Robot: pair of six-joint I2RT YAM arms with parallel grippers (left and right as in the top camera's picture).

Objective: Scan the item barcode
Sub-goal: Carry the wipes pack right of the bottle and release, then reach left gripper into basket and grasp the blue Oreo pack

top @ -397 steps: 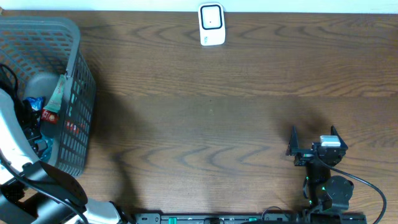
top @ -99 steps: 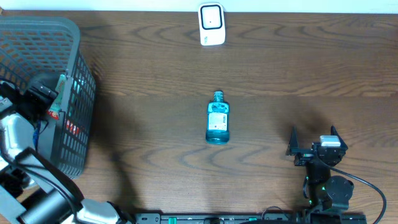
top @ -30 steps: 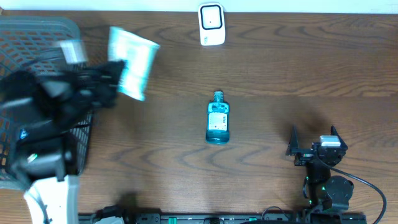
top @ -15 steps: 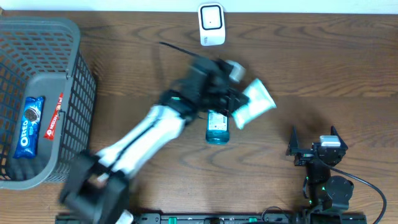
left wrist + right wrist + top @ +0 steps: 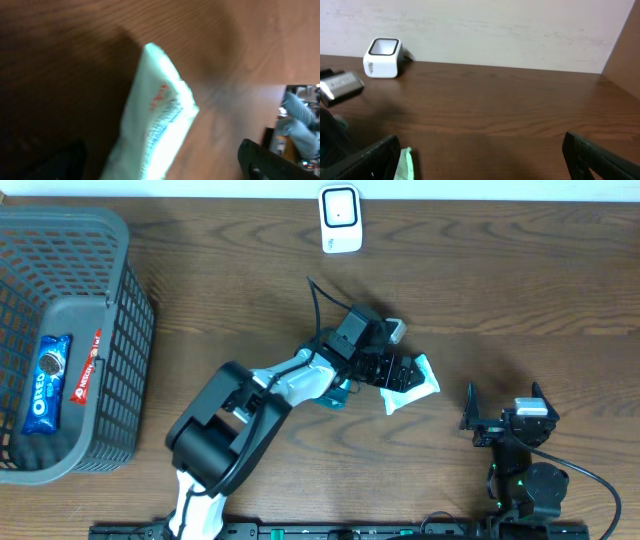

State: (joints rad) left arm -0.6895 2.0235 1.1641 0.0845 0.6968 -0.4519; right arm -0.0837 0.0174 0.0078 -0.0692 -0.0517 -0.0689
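Note:
A pale green and white packet [image 5: 417, 384] lies on the wooden table right of centre. My left gripper [image 5: 400, 372] hovers right over it, open. In the left wrist view the packet [image 5: 157, 120] sits between the two dark fingers [image 5: 262, 160], which stand wide apart, clear of it on the right. A blue bottle [image 5: 336, 393] lies under the left arm, mostly hidden. The white scanner [image 5: 340, 220] stands at the far edge. My right gripper [image 5: 505, 404] rests open near the front right; its view shows the scanner [image 5: 382, 57] and a corner of the packet [image 5: 405, 162].
A grey mesh basket [image 5: 120, 330] stands at the left with an Oreo pack [image 5: 46, 383] and a red packet [image 5: 88, 370] inside. The left arm [image 5: 250, 405] stretches diagonally from the front edge to the centre.
The left arm swung from the basket across the table with the packet. Its jaws have opened, and the packet now lies on the table right of the bottle. The right arm stayed still.

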